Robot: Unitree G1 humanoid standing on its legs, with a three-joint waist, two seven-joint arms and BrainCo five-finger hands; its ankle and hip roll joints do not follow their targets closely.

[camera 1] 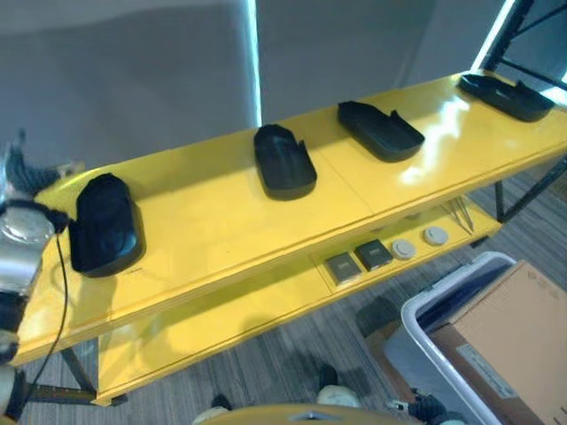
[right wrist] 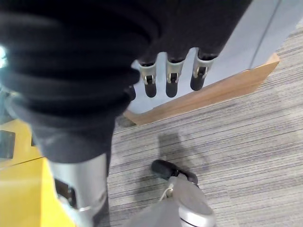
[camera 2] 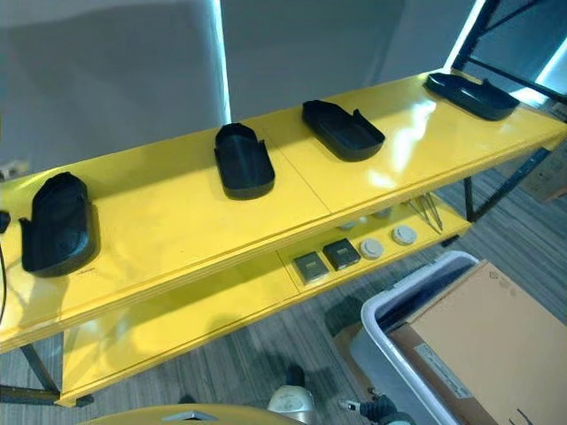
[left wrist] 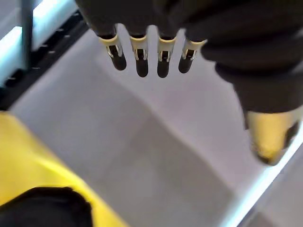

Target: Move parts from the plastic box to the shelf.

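Four black parts in a row on the yellow shelf [camera 1: 221, 239], well apart: first part [camera 1: 104, 226] at the robot's left end, second part [camera 1: 283, 161] near the middle, third part [camera 1: 379, 130] further right, fourth part [camera 1: 505, 96] at the far right end; plastic box [camera 1: 443, 341] on the floor at lower right, with a cardboard carton [camera 1: 514, 345] inside it; inside of the box mostly hidden, other contents not readable.

Left robot hand [left wrist: 151, 52] above the shelf's left end, fingers straight and apart, empty; right robot hand [right wrist: 173, 78] low over the carpet, fingers straight, empty.

Parts judged moulded plastic shells: light, stiff, smooth and likely slippery, not fragile; best taken across the narrow width at mid-length, thumb on one side wall, fingers on the other; raised rim usable as a pinch edge.
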